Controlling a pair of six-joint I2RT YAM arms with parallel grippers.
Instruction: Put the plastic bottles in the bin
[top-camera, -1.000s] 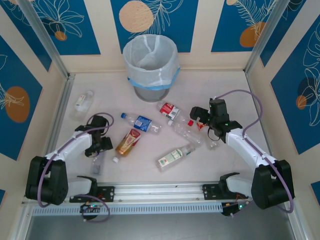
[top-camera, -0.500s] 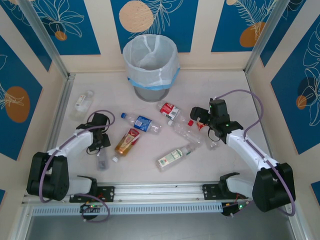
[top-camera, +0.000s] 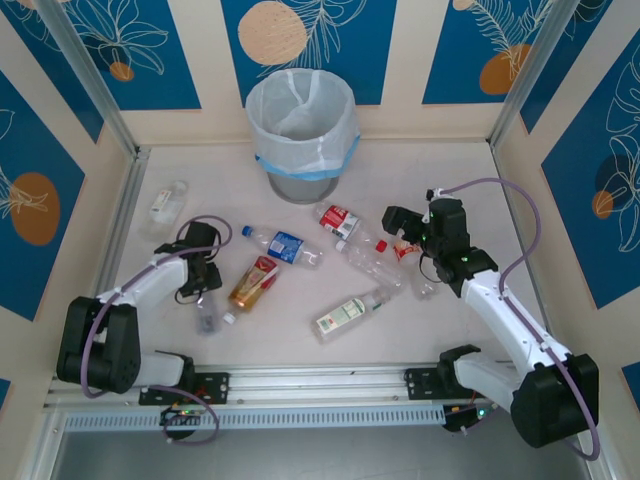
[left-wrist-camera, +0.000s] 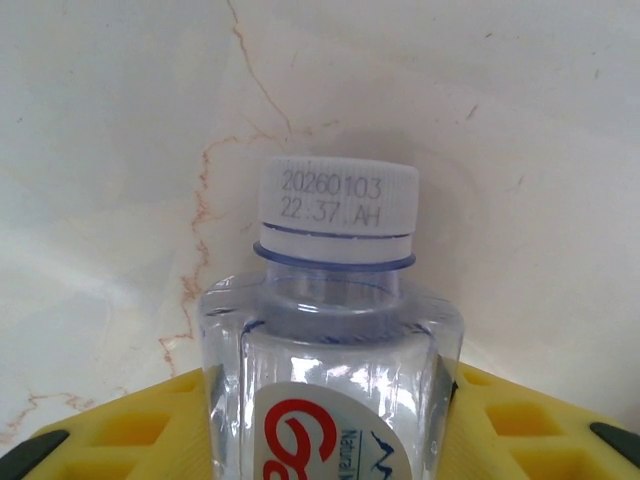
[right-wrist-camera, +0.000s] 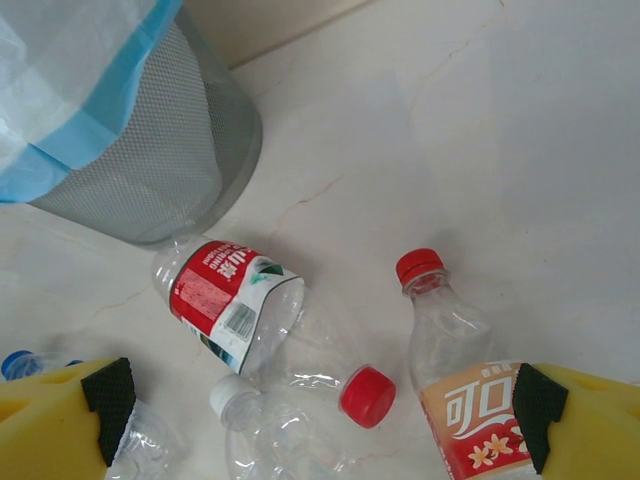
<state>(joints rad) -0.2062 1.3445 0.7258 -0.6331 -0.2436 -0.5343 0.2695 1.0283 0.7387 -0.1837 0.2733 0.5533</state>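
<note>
Left gripper (top-camera: 204, 298) is low over the table (top-camera: 440, 170) on the near-left side. Its yellow pads (left-wrist-camera: 130, 432) sit against both flanks of a small bottle (left-wrist-camera: 330, 380) just under the shoulder, so it reads as clamped on it. The bottle lies on the marble, white cap (left-wrist-camera: 337, 205) pointing away from the wrist. Right gripper (right-wrist-camera: 320, 400) is spread wide and holds nothing, poised above a red-capped bottle (right-wrist-camera: 455, 380) whose orange label lies just beside its right finger. Bin (top-camera: 300, 178) stands upright at the far middle of the table, well apart from the left gripper. Loose between them are the blue-label bottle (top-camera: 286, 245), gold-red bottle (top-camera: 255, 283) and green-white bottle (top-camera: 345, 315), with one clear bottle (top-camera: 168, 200) off at far left. Handling, as a judgement: the held bottle looks empty and thin-walled, so very light and springy. The wall will dent under squeeze, and the smooth label film may slip. A squarish body can still twist out of a two-point hold. The best hold is across the body near the stiffer shoulder, as here; the neck and cap are too narrow. Nothing here looks fragile, so dropping it into the bag liner should do no harm
</note>
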